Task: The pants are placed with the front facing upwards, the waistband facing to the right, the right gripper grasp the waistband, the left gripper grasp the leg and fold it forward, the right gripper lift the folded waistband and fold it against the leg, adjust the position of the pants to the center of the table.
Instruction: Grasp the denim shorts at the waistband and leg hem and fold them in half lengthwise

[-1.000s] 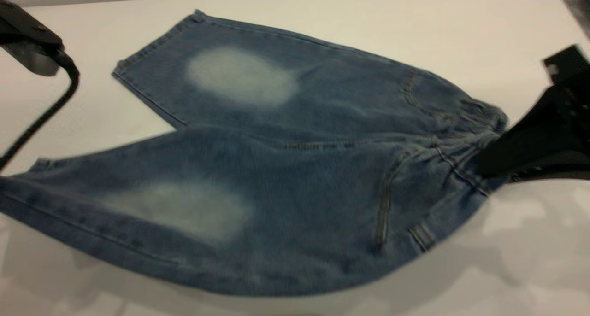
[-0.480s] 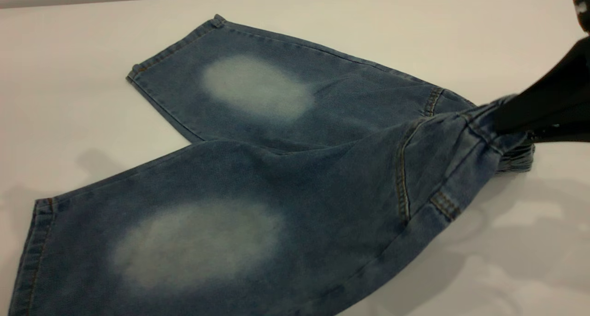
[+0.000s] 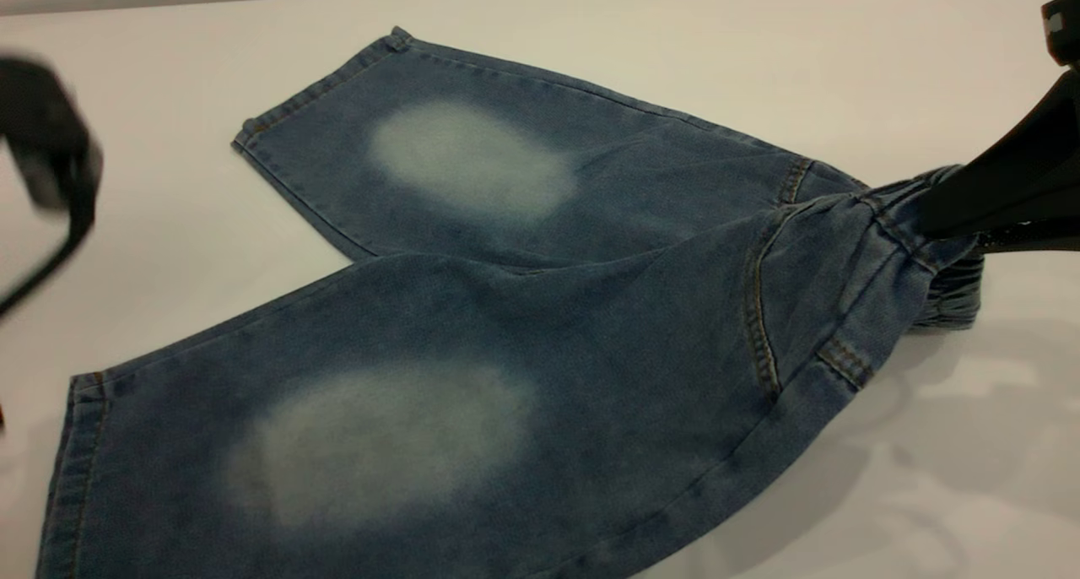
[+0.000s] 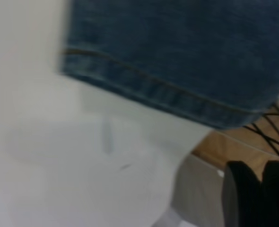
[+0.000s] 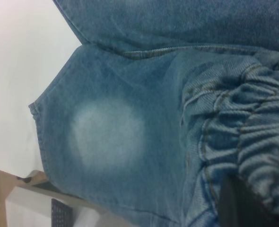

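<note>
The right gripper was shut tight on the waistband and held that end up off the table. The pants lay front up, legs spread, waistband to the right, and had barely moved in the last half second. The big change was at the left edge: the left gripper had come back into view, above the table near the leg hems. I could not tell if it was open. It looked ready to reach for a leg.
</note>
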`<state>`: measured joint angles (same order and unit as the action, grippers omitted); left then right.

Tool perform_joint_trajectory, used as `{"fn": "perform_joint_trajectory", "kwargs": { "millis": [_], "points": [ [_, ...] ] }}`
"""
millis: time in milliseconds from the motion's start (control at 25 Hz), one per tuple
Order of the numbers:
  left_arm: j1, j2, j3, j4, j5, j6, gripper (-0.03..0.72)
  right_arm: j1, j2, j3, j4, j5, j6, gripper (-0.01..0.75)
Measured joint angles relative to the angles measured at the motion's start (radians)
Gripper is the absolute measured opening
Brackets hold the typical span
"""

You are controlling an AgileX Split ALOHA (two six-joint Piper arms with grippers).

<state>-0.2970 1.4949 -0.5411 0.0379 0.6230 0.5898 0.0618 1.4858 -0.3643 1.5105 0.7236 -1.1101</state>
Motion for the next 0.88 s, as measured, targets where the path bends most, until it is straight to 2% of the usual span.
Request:
{"fn": "perform_joint_trajectory", "kwargs": {
  "millis": [120,320,400,640,880],
  "points": [
    [0.0,0.0,0.079,-0.05,-0.047,0.062,0.197,0.0,0.0,-0.001,0.007,-0.004,-0.012,0.062],
    [0.0,0.0,0.163,-0.066,-0.152,0.109,0.413,0.0,0.001,-0.001,0.047,-0.005,-0.039,0.063],
    [0.0,0.002,0.174,-0.066,-0.197,0.094,0.465,0.0,0.007,-0.003,0.1,-0.008,-0.06,0.063],
    [-0.015,0.079,0.176,-0.067,-0.264,0.081,0.481,0.0,0.085,-0.035,0.231,-0.023,-0.144,0.063],
    [-0.146,0.204,0.176,-0.071,-0.3,0.081,0.464,0.0,0.129,-0.037,0.247,-0.022,-0.166,0.063]
  ]
}}
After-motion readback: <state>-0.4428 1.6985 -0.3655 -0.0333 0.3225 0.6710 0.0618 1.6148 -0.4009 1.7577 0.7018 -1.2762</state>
